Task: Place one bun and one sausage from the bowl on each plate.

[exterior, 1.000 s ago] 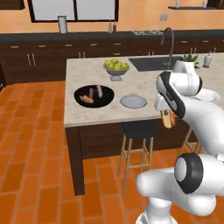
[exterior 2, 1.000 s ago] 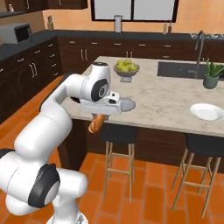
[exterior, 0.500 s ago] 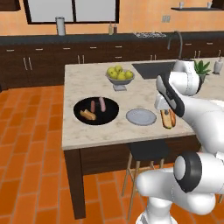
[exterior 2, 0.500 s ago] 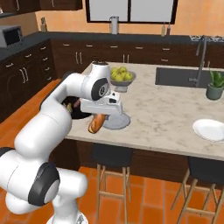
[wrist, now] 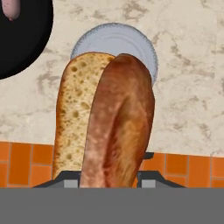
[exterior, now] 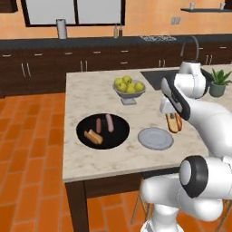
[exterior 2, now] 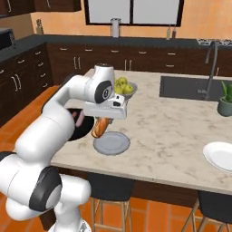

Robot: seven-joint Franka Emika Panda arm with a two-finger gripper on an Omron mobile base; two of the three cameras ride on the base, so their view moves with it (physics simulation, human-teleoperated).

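The gripper (exterior 2: 103,120) is partly open, clamped on a bun (wrist: 105,122), which hangs from the jaws with its long axis slanting outward and down from the hand. In the hand view the bun points out along the fingers and its far end overlaps the near rim of the grey plate (wrist: 114,40), so the plate lies ahead of and below the bun's tip rather than squarely under it. From the right base view the bun (exterior 2: 100,127) hangs just above the plate's (exterior 2: 112,143) edge nearest the bowl (exterior 2: 80,131), clear of the surface. The left base view puts the bun (exterior: 173,122) just beside the plate (exterior: 155,138), on the side away from the bowl (exterior: 103,131).

In the bowl lie two sausages (exterior: 103,123) and another bun (exterior: 93,136). The white plate (exterior 2: 221,156) sits well apart from the grey plate, further along the counter (exterior 2: 176,122).

The arm is folded over the counter edge, its wrist turned downward, hand above the grey plate's rim. My judgement: the bun wants a short carry toward the plate's centre, then lowering before release
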